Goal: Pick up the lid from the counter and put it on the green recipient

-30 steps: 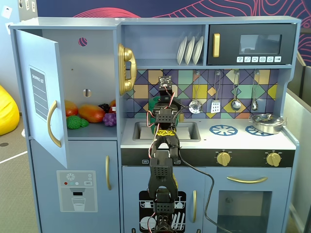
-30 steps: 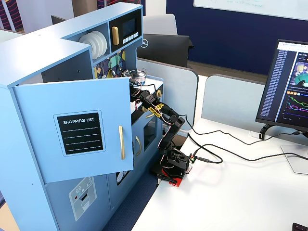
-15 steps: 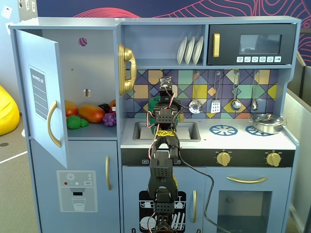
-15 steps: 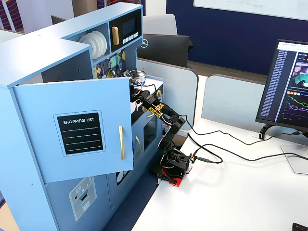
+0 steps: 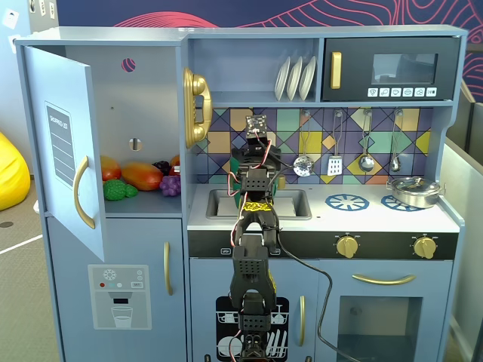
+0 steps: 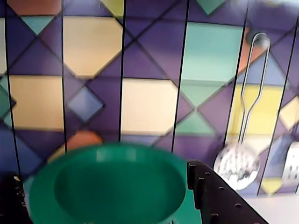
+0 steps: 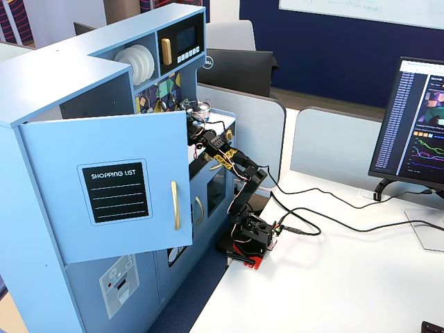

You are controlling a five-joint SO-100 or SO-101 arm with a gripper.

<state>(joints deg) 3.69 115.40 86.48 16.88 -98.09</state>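
Observation:
The green recipient [image 6: 117, 150] fills the lower middle of the wrist view. It is a dark green round pot with its green lid over the mouth, a wide rim and a lighter green strap [image 6: 187, 215] on its right side. My gripper [image 6: 103, 170] is open, with the green lid between the two jaws. One black finger [image 6: 11, 200] shows at the lower left and the other finger [image 6: 219, 196] at the lower right. The lid is the green disc in the lower middle of the view. In a fixed view my arm [image 5: 255, 181] reaches over the sink area and hides the pot.
A slotted spoon [image 6: 236, 165] hangs on the tiled back wall to the right. A silver pan [image 5: 413, 190] sits on the right burner, beside a bare blue burner ring [image 5: 347, 201]. The sink [image 5: 294, 204] lies under the arm. The fridge door [image 5: 64, 151] stands open at the left.

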